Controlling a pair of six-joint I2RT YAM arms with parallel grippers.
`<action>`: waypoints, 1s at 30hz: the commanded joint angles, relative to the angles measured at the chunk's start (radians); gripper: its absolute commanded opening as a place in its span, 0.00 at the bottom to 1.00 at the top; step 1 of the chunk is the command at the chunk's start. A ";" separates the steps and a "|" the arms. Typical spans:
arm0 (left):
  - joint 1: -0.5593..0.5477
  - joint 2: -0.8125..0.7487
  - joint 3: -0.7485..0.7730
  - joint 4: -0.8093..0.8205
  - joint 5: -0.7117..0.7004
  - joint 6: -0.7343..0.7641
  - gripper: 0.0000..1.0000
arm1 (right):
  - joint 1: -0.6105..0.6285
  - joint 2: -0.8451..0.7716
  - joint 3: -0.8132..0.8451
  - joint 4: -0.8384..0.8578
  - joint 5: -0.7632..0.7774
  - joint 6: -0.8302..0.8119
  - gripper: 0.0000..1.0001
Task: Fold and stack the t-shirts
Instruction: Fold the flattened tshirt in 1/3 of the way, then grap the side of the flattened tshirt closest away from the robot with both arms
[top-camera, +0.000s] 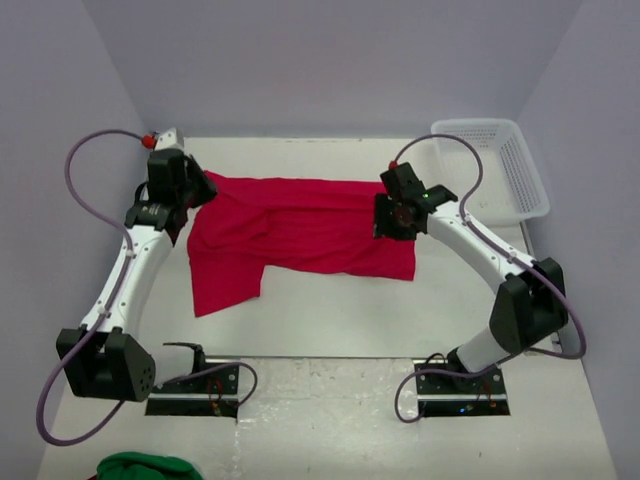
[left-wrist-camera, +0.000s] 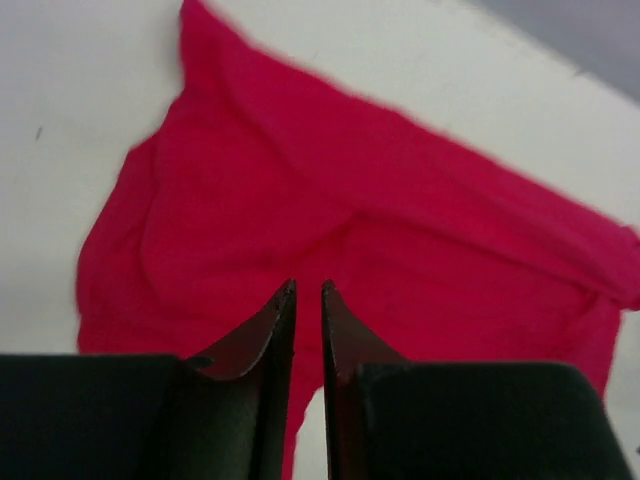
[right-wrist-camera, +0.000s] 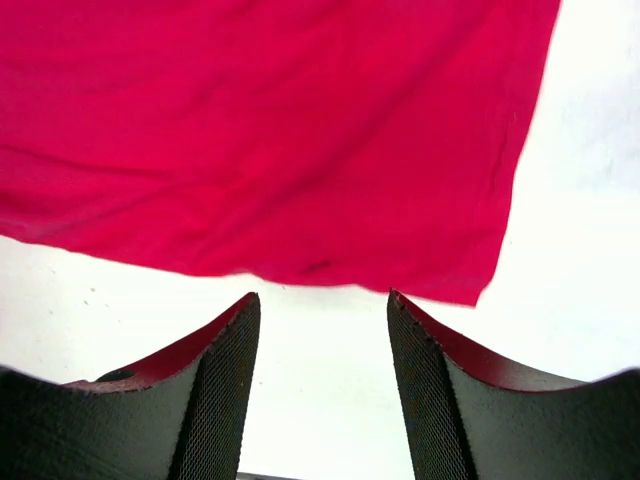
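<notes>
One bundle of green cloth (top-camera: 148, 466) lies at the near edge of the table (top-camera: 330, 330). Mid-table the red t-shirt (top-camera: 300, 235) lies spread and rumpled, with a flap reaching toward the near left. The left gripper (left-wrist-camera: 308, 290) hovers at the shirt's far-left corner, jaws barely parted and empty. The right gripper (right-wrist-camera: 322, 300) gapes wide at the shirt's right edge, holding nothing. A white mesh basket (top-camera: 495, 165) sits in the far-right corner.

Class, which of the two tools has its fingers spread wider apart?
The right tool: a broad gap separates its fingers, while the left tool shows only a thin slit.
</notes>
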 joint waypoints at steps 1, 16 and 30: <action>0.012 -0.064 -0.160 -0.234 -0.113 -0.010 0.18 | -0.001 -0.096 -0.104 0.054 0.005 0.106 0.55; 0.014 -0.082 -0.232 -0.513 -0.252 0.011 0.16 | -0.069 -0.271 -0.340 0.183 -0.136 0.176 0.55; -0.015 0.048 -0.183 -0.782 -0.366 -0.166 0.17 | -0.074 -0.396 -0.378 0.269 -0.263 0.099 0.55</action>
